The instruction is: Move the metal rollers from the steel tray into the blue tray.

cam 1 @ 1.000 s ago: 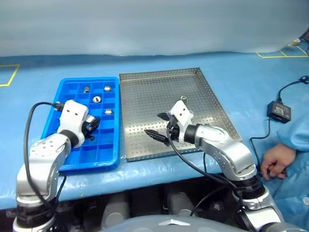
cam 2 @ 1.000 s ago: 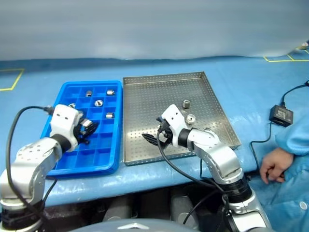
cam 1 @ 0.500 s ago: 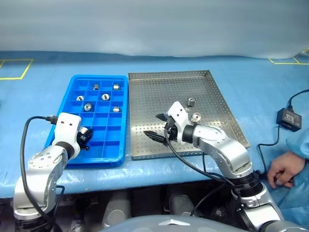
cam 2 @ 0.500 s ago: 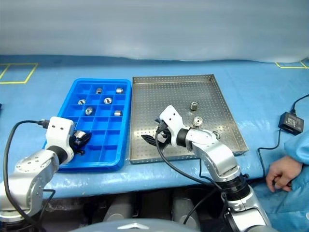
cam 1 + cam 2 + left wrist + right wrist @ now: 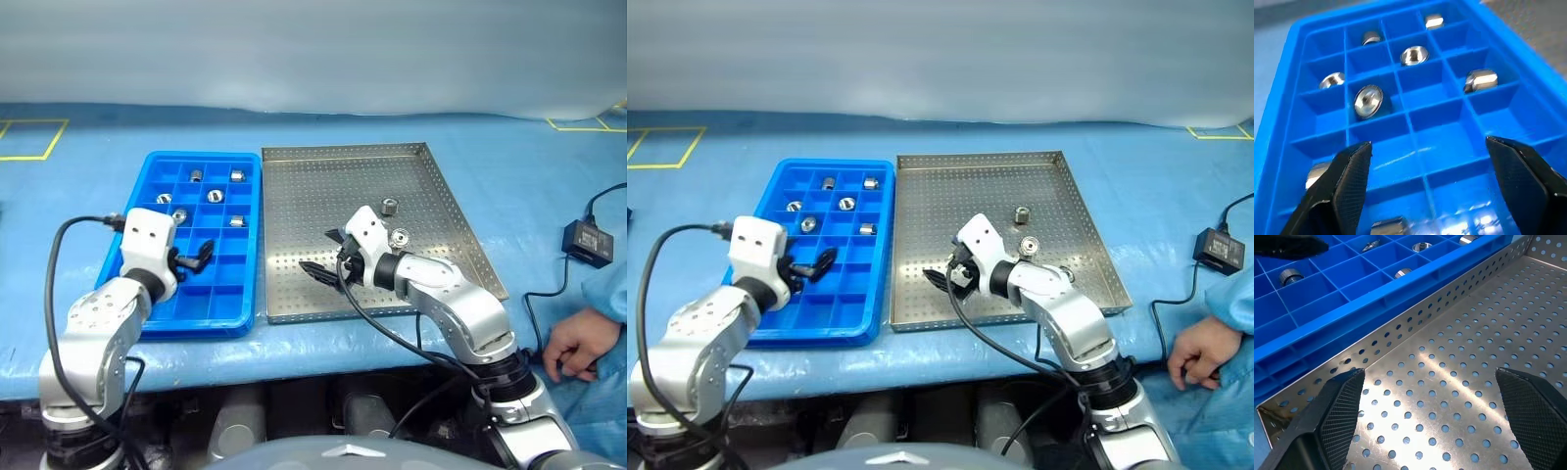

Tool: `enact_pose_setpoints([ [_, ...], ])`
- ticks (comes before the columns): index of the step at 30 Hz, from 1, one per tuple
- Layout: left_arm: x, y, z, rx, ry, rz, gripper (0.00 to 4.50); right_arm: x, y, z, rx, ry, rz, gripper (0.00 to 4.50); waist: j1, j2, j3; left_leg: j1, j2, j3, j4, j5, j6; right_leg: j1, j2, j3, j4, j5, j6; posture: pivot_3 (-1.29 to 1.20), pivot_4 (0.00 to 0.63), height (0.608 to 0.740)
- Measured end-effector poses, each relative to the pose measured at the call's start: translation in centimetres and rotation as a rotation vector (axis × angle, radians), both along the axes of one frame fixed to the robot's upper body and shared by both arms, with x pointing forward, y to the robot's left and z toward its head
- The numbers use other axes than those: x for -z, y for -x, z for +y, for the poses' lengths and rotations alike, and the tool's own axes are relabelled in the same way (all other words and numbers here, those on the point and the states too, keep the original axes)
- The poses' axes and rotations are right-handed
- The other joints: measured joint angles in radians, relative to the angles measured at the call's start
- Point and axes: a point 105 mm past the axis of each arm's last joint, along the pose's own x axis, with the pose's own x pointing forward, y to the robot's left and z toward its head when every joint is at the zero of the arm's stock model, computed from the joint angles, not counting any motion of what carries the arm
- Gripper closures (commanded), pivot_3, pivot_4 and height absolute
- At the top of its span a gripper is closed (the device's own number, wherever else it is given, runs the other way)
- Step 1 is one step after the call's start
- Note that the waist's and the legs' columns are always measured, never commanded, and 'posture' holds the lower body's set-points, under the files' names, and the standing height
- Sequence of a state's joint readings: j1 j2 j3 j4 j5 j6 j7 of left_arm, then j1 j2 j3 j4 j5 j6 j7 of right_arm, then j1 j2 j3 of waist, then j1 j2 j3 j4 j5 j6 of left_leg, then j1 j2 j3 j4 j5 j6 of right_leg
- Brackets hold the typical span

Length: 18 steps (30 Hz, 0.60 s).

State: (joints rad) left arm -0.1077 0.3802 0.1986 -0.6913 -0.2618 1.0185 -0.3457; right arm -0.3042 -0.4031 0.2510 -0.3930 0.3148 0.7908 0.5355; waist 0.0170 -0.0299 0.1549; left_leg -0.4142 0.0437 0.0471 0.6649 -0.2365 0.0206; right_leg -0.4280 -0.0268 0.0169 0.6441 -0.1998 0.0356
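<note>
Hovering over the blue tray (image 5: 127, 284), the left gripper (image 5: 196, 258) is gaping empty; beside it, the right gripper (image 5: 326, 255) is spreading wide over the steel tray (image 5: 460, 235).

a blue-covered table (image 5: 323, 117) carried everything. the blue tray (image 5: 132, 313) lay at the left, the steel tray (image 5: 323, 191) just beside it on the right. at the far right lay a small black box (image 5: 586, 241) with its cable, and a person's hand (image 5: 573, 345) rested at the near right edge.

A blue cloth-covered table (image 5: 323, 367) bears yellow tape marks (image 5: 34, 137), a small black box (image 5: 585, 241) with cable, and a person's hand (image 5: 576, 343).
</note>
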Motion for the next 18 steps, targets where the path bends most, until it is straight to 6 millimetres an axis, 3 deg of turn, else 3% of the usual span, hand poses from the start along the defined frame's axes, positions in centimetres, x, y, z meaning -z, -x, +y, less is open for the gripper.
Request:
enact_pose_setpoints([
  [3, -0.8, -1.2, -3.7, 0.183, 0.003, -0.028, 0.43, -0.5, -0.2, -1.2, 0.048, 0.057, -0.051, 0.0, -0.006, 0.0, 0.0, 0.001, -0.001, 0.001, 0.0, 0.0, 0.0, 0.0, 0.001, 0.001, 0.0, 0.0, 0.0, -0.05, 0.15, 0.74],
  [6, -0.2, -2.8, -6.4, 0.302, -0.031, -0.005, 0.43, -0.5, -1.1, -2.7, 0.17, 0.102, -0.076, 0.0, -0.018, 0.0, 0.0, 0.0, 0.0, 0.002, 0.0, 0.0, 0.0, 0.0, 0.002, 0.0, 0.0, 0.0, 0.001, -0.11, 0.15, 0.74],
  [9, 0.8, -3.7, -7.8, 0.379, -0.074, 0.018, 0.43, -0.7, -2.2, -3.4, 0.333, 0.043, -0.06, 0.0, -0.047, 0.0, 0.0, 0.0, 0.001, 0.003, -0.001, 0.0, 0.0, -0.001, 0.003, 0.002, 0.001, 0.001, -0.001, -0.16, 0.15, 0.74],
  [13, 1.0, -3.1, -10.0, 0.508, -0.056, 0.009, 0.43, 0.1, -3.0, -2.9, 0.493, -0.015, 0.002, 0.0, -0.085, 0.001, 0.0, -0.001, 0.0, 0.001, -0.003, 0.0, 0.0, -0.003, 0.003, 0.003, 0.0, 0.005, 0.003, -0.16, 0.15, 0.74],
  [18, 1.8, -1.7, -11.2, 0.617, -0.04, 0.024, 0.43, 1.9, -4.7, -4.5, 0.698, 0.024, 0.063, 0.0, -0.104, 0.001, 0.0, -0.001, 0.0, 0.002, -0.002, 0.0, 0.0, -0.003, 0.002, 0.003, 0.0, 0.006, 0.004, -0.14, 0.15, 0.74],
])
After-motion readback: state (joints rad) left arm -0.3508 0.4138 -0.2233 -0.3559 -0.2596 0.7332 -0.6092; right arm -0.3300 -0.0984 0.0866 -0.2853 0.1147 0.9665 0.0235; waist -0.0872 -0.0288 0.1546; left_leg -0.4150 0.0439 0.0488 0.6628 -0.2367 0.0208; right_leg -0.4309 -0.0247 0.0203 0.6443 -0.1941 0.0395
